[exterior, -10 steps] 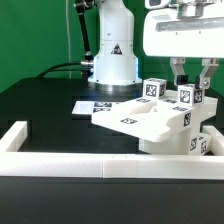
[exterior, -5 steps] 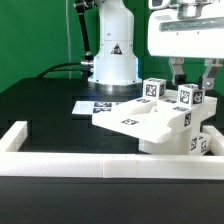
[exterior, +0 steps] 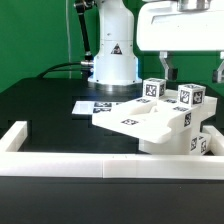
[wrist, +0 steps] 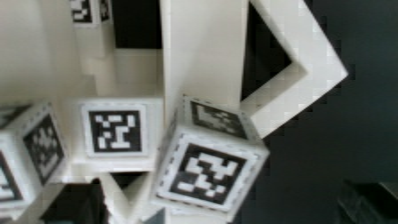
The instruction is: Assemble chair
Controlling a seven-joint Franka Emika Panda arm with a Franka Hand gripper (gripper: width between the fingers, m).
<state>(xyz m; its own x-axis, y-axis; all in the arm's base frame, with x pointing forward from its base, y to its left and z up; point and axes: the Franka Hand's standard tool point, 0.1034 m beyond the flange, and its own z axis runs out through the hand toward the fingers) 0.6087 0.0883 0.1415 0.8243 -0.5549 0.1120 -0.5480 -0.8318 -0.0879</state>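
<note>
The chair point(exterior: 160, 120), chunky white panels and square legs with black-and-white tags, sits half-built on the black desk point(exterior: 45, 105) against the low white border wall point(exterior: 100, 164). The tool point(exterior: 192, 70) hovers above it, fingers spread, gripping nothing.

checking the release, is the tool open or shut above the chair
Open: in the exterior view the tool has its fingers spread wide, hanging above the chair with nothing between them.

I see the chair point(exterior: 165, 122) on the table point(exterior: 40, 105), just behind the border wall point(exterior: 70, 162); the marker board point(exterior: 88, 106) lies at its exterior-view left, the gripper point(exterior: 192, 72) above it.
</note>
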